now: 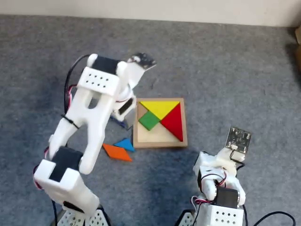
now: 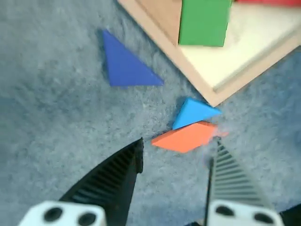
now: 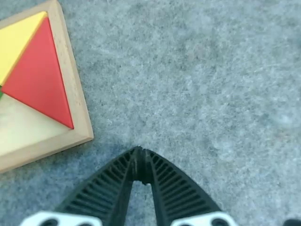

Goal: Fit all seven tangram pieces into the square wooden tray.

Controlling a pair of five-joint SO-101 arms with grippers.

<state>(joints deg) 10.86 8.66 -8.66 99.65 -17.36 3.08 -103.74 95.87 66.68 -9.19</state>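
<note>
The square wooden tray (image 1: 184,136) lies on grey carpet and holds a yellow triangle (image 1: 159,108), a red triangle (image 1: 174,120) and a green square (image 1: 149,120). Its lower part is bare wood. An orange parallelogram (image 2: 186,136) and a light blue triangle (image 2: 193,112) touch each other just off a tray corner (image 2: 214,96). A dark blue triangle (image 2: 123,66) lies alone beside the tray's edge. My left gripper (image 2: 178,149) hovers open over the carpet just short of the orange piece, holding nothing. Off the tray's red-triangle corner (image 3: 77,117), my right gripper (image 3: 139,155) is shut and empty above bare carpet.
The left arm (image 1: 89,108) stretches over the carpet left of the tray and covers the dark blue triangle from above. The right arm (image 1: 218,179) sits folded at the front right. Open carpet surrounds the tray on its far and right sides.
</note>
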